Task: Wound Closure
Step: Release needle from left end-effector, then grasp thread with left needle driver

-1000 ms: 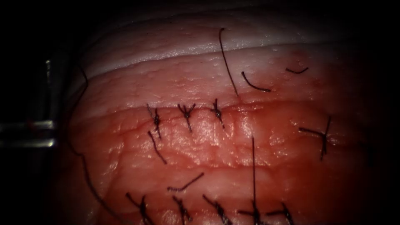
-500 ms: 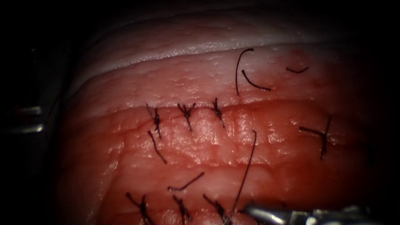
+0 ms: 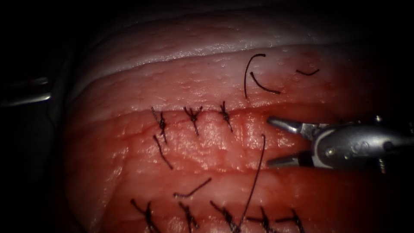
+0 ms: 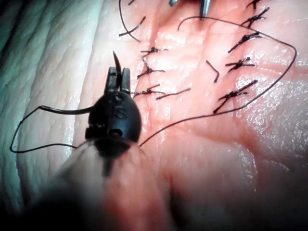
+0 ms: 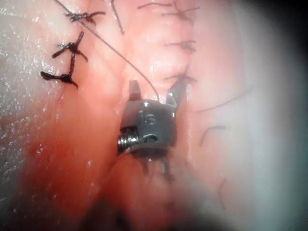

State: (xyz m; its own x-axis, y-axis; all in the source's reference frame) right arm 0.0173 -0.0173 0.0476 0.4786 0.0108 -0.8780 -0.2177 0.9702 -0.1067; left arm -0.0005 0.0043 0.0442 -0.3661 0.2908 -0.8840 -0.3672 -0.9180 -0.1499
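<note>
At the left edge of the tissue (image 3: 194,82), well away from the cut (image 3: 252,110), my left tool (image 4: 118,77) has its jaws clamped together on the needle (image 4: 115,58). The grip looks to sit close behind the point. The needle is clear of the tissue and pierces nothing. I judge it is held out here to keep the steel and its trailing thread (image 4: 269,82) off the working area.

The short sharp end pokes out past my jaw tips, roughly along my shaft's line, toward the row of tied stitches (image 3: 193,115). The rest of the body seems to curve back behind the tool head and come out sideways. So its long axis bends from along the shaft to across it, and the tail end passes into the thread there. From that end the thread makes a slack loop over the pale tissue, then sweeps wide round the lower knots.

My right tool (image 3: 271,142) lies over the right-hand, unstitched stretch of the cut, jaws wide apart and holding nothing. One jaw tip sits at the cut line and the other below it. A loose strand of thread (image 3: 256,172) rises just in front of the gap, and in the right wrist view it runs between the two jaws (image 5: 156,89) without being pinched. That reads as lined up on the strand, no more.
</note>
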